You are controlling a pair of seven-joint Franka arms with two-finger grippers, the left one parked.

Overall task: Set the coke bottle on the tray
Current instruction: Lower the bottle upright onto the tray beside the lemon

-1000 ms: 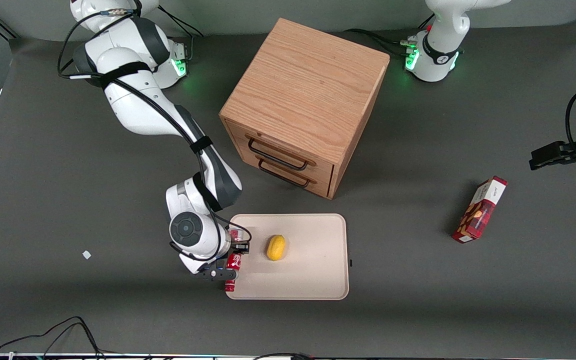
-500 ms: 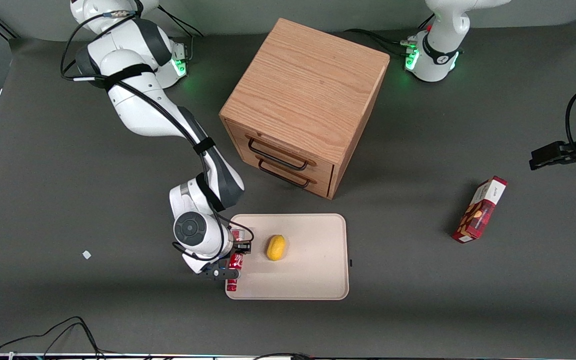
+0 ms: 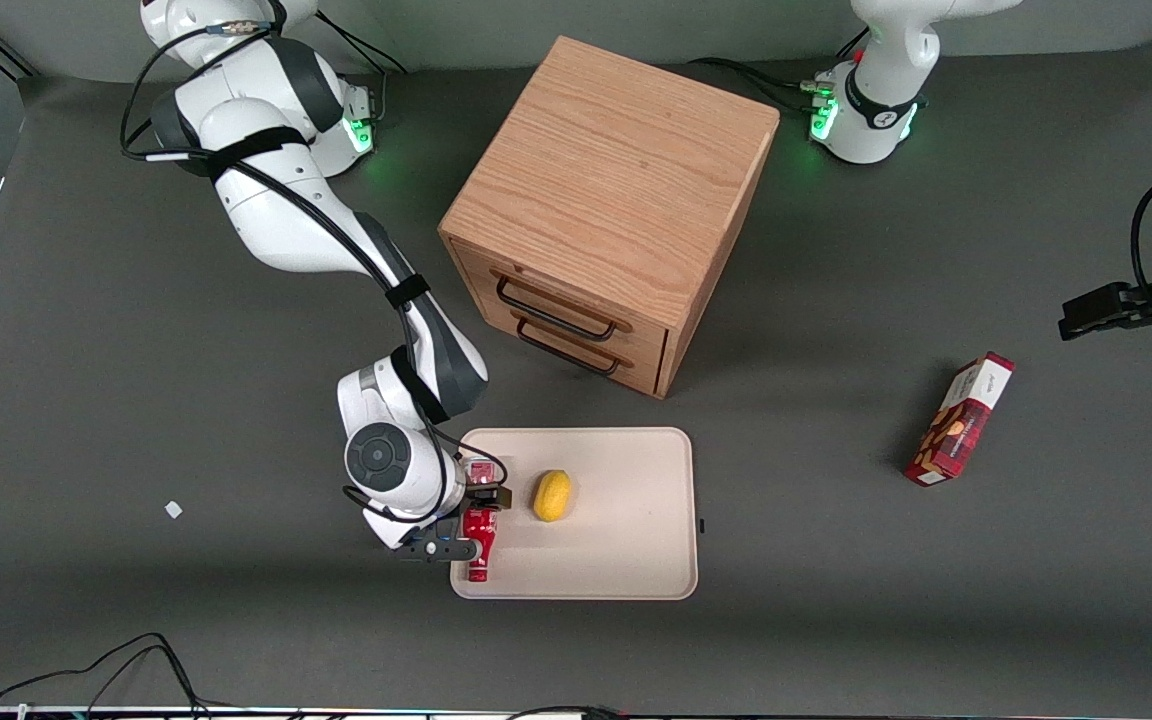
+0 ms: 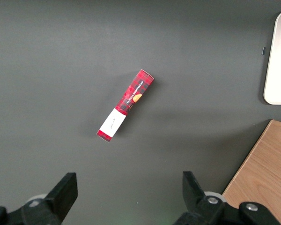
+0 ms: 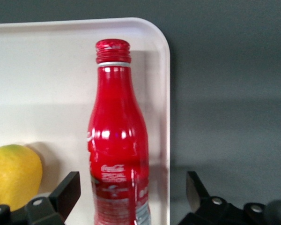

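Observation:
The red coke bottle (image 3: 479, 550) lies on its side in the cream tray (image 3: 616, 540), just inside the rim at the working arm's end, its cap toward the front camera. In the right wrist view the bottle (image 5: 117, 145) rests along the tray's rim (image 5: 165, 93) with white script on its body. My gripper (image 3: 471, 522) hovers over the bottle's base half. It is open: the fingers (image 5: 68, 192) stand wide on either side of the bottle, with gaps between each and the bottle.
A yellow lemon (image 3: 552, 495) lies on the tray beside the bottle. The wooden drawer cabinet (image 3: 606, 200) stands farther from the front camera than the tray. A red snack box (image 3: 960, 418) lies toward the parked arm's end. A small white scrap (image 3: 173, 509) lies on the mat.
The gripper and bottle have shifted a little toward the lemon. The bottle, which overlapped the tray's rim before, now lies inside it.

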